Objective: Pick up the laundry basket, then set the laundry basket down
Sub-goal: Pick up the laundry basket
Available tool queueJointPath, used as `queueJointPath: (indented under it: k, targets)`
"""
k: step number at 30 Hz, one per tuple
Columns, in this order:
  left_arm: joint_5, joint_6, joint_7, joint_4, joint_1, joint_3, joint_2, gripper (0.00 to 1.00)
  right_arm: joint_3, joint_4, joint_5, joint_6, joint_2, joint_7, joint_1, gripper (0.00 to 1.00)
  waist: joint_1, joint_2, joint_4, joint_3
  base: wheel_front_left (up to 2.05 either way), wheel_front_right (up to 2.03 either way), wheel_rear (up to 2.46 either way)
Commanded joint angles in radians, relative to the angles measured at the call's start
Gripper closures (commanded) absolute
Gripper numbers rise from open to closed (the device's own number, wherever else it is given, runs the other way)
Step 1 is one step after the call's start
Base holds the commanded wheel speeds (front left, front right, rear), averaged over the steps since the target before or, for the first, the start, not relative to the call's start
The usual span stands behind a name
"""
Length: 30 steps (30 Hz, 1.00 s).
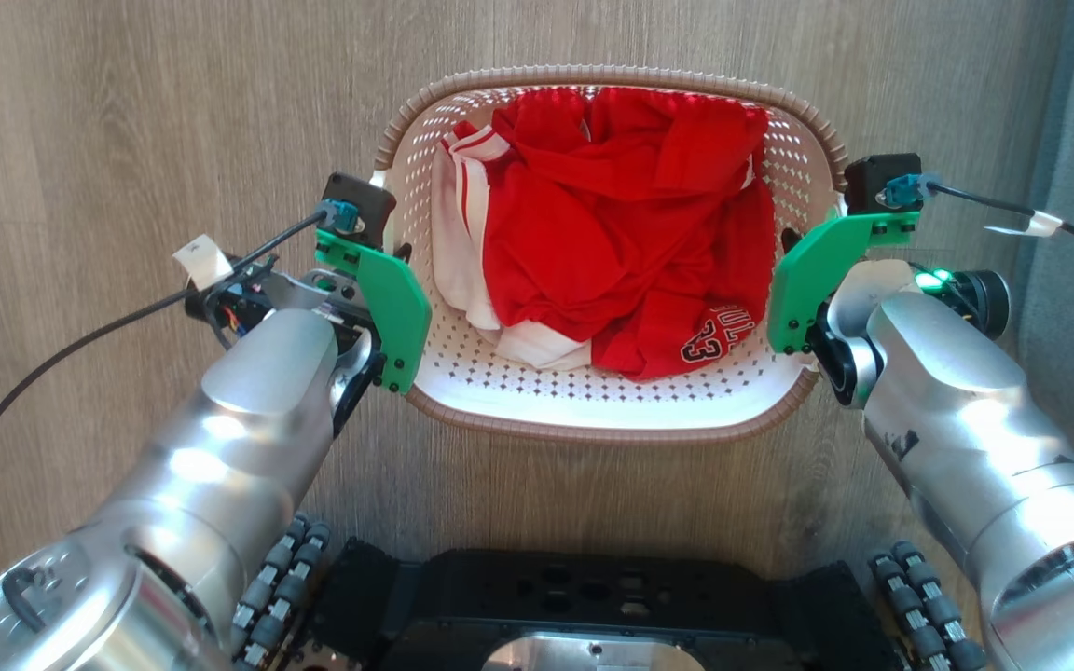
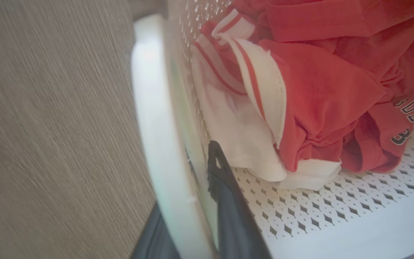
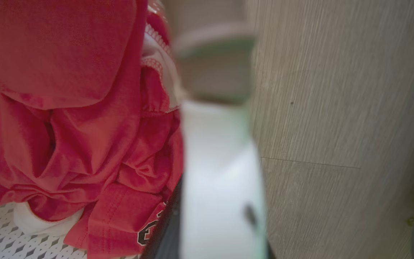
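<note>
Left gripper clamped on the white left handle of the laundry basket, one dark finger inside the lattice wall, the other outside beneath the handle. The right gripper pinches the right handle likewise, though blur softens that view. The lift looks not yet begun. Done well, to this onlooker's eye, both arms would rise together and level with grips firm, so the thin handles neither slip nor twist and the load does not tip. The basket spans the gap between the two grippers, its bowl inward of each. Red-and-white clothes are heaped just beyond the inner fingertips, with wooden floor outward of both
</note>
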Motion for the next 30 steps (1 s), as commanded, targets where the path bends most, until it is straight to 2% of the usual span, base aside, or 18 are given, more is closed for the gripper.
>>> queueJointPath:
  k: [1,14,25,30]
  targets:
    - [0.004,-0.006,-0.002,-0.005,0.007,-0.011,0.02,1.0,0.032,-0.006,0.0,0.007,0.023,-0.007,0.039,1.0,0.0,-0.0001,0.0,-0.002,0.0,0.0,0.0]
    - [-0.067,-0.031,0.085,-0.015,0.025,-0.087,0.02,1.0,0.104,-0.007,0.036,0.007,0.013,0.103,0.053,1.0,0.0,-0.0001,-0.002,-0.08,0.0,0.0,0.0]
    - [-0.128,-0.034,0.191,-0.043,0.056,-0.146,0.023,1.0,0.164,-0.033,0.083,0.007,0.016,0.204,0.077,1.0,0.0,-0.0001,-0.007,-0.21,0.0,0.0,0.0]
    - [-0.152,-0.034,0.245,-0.09,0.095,-0.168,0.05,1.0,0.19,-0.036,0.115,0.007,0.021,0.264,0.105,1.0,0.0,-0.0001,-0.015,-0.301,0.0,0.0,0.0]
